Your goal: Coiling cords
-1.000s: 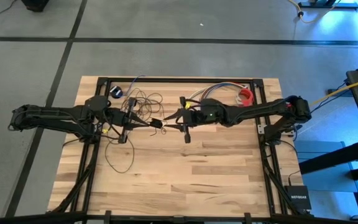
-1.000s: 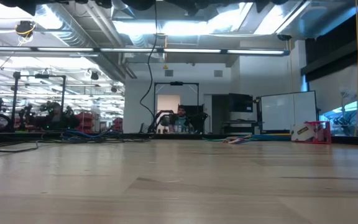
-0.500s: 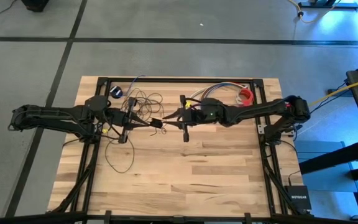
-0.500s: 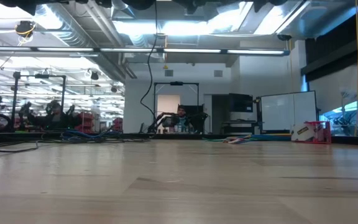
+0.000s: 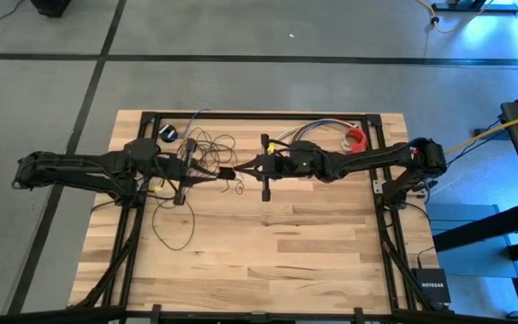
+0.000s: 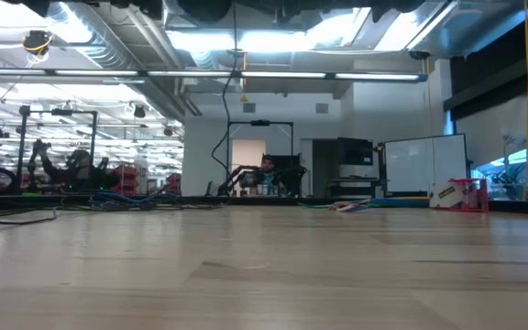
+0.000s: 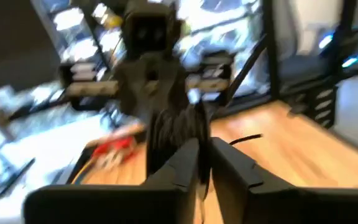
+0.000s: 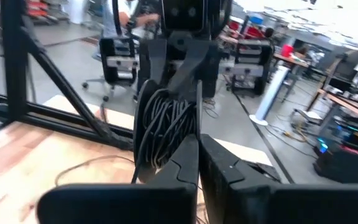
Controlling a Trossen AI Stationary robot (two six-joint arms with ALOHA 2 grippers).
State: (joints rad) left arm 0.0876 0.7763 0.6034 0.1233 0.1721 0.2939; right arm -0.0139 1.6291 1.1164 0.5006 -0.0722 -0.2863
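Note:
The cords are one thin dark wire. Part of it is wound into a small coil (image 5: 233, 173) (image 8: 163, 124) held up in mid-air above the table's middle. Loose loops (image 5: 203, 148) trail from it toward the far left, one long loop (image 5: 174, 229) lies on the wood, and a small black puck (image 5: 171, 133) rests by the far edge. My left gripper (image 5: 226, 173) (image 7: 204, 155) comes level from the left, my right gripper (image 5: 242, 170) (image 8: 199, 148) level from the right. The two meet tip to tip at the coil, both shut on it. My left gripper pinches the coil's lower part between its two fingers, coming level from the table's left. The coil stands up above the fingers, clear of the table, and a thin strand (image 7: 202, 190) drops between them. My right gripper is shut on the coil's near side (image 8: 182, 134), level from the table's right. Its own fingers (image 8: 185, 162) hide the exact place of contact, so how many strands they have cannot be told. The coil stands upright, off the table.
A bundle of multicoloured wires (image 5: 306, 130) and a red roll (image 5: 356, 138) lie at the far right of the table. A black frame (image 5: 259, 115) runs along the far edge. A yellow cable (image 5: 475, 139) runs off to the right. Bare wood (image 5: 277, 252) lies nearer.
My right gripper has shut its fingers on the coil while staying in place. The coil has stayed hanging between the two grippers.

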